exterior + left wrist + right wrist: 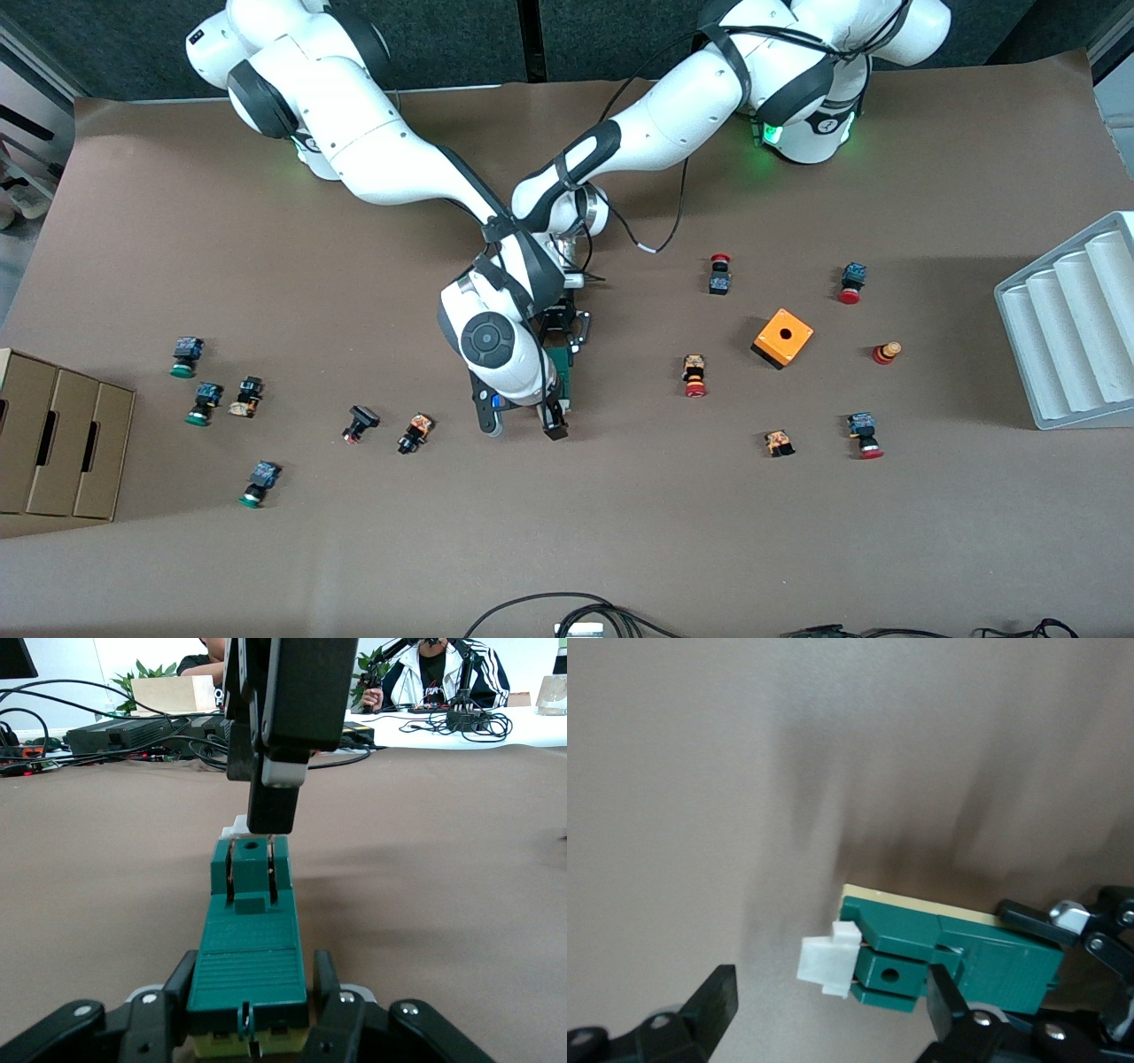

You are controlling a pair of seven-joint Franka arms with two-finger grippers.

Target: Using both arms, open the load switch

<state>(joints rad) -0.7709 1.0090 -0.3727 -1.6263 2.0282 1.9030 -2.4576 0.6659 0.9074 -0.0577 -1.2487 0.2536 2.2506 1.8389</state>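
Dark-green load switch [561,370] is held above the brown-covered table [620,532] about midway between the two arms' ends, with its white end piece [825,964] at one end. No brand or writing readable on it or anything else, as far as I can see.

Left gripper [252,1028] is clamped tight on one end of the switch, black fingers [341,1014] pressed against both green sides. Right gripper [833,1005] hangs right over the white-tipped end with its jaws spread wide, one finger [943,992] in front of the green body, nothing held.

Counts: one orange cube [782,338] with a hole, toward the left arm's end. Small push buttons scattered around, I get about twelve: six toward the right arm's end, six around the cube, several with red heads, three or so with green. One white ridged tray [1067,332] at the left arm's edge, one cardboard divider box [53,434] at the other edge.
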